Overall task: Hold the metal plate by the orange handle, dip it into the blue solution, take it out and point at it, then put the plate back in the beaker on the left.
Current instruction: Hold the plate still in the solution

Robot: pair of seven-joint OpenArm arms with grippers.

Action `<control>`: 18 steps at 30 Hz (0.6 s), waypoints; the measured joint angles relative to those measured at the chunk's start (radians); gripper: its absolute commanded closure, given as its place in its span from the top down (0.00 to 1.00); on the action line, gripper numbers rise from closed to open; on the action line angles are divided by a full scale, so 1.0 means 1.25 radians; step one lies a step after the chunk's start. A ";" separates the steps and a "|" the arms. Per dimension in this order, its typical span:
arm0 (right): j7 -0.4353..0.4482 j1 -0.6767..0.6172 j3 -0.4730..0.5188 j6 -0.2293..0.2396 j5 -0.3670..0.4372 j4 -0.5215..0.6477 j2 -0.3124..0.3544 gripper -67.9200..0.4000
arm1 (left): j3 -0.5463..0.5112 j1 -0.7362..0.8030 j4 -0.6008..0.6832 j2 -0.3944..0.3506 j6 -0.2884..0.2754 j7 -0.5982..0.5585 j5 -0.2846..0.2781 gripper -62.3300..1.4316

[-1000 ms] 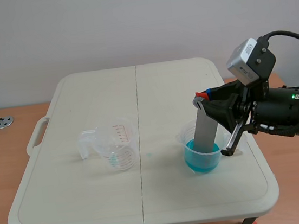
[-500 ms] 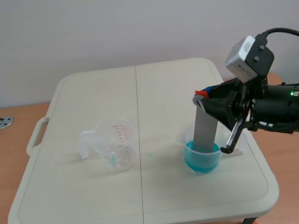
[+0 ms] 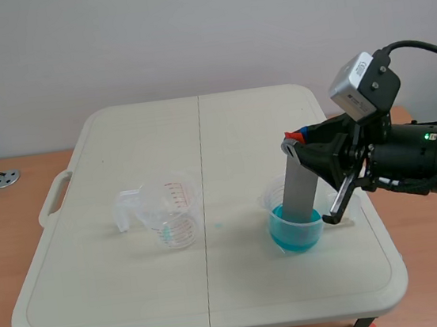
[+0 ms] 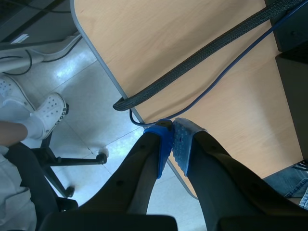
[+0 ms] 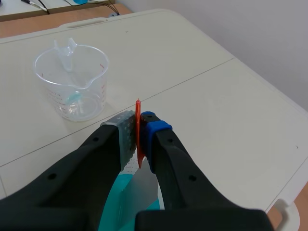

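In the scene view the grey metal plate (image 3: 297, 190) stands tilted with its lower end in the blue solution of the right beaker (image 3: 296, 231). My right gripper (image 3: 296, 139) is shut on the plate's orange handle at its top. The right wrist view shows the orange handle (image 5: 138, 130) pinched between the pads, with the plate (image 5: 142, 188) and blue solution (image 5: 115, 202) below. The clear left beaker (image 3: 170, 212) stands on the table's left half, also seen ahead of the right gripper as the clear beaker (image 5: 73, 81). My left gripper (image 4: 173, 143) is shut on nothing, off the table over a wooden desk edge.
The white folding table (image 3: 120, 143) has a centre seam and a side handle (image 3: 54, 198). A small blue-green drop (image 3: 219, 226) lies between the beakers. In the left wrist view, cables (image 4: 202, 57) cross a wooden desk, with a chair base and a person's shoe (image 4: 48, 108) below.
The right arm has barely moved with the plate still in the blue solution. Nothing else has moved.
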 measured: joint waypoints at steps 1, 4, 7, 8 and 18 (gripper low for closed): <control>0.000 0.000 0.000 0.000 0.000 0.000 0.000 0.02 | 0.000 -0.001 0.000 0.000 0.000 0.000 0.000 0.05; 0.003 0.000 0.000 0.000 0.000 0.000 0.000 0.02 | 0.000 -0.011 -0.001 0.000 0.000 0.012 0.000 0.05; 0.008 0.000 0.000 0.000 -0.003 0.000 0.000 0.02 | 0.000 -0.019 -0.001 0.000 -0.001 0.019 0.000 0.05; 0.010 0.000 0.000 0.000 -0.003 0.001 0.000 0.02 | 0.000 -0.020 -0.001 0.000 -0.001 0.022 0.000 0.05; 0.013 -0.017 -0.004 0.003 -0.005 0.077 0.002 0.02 | 0.000 -0.020 -0.001 0.000 -0.004 0.021 0.000 0.05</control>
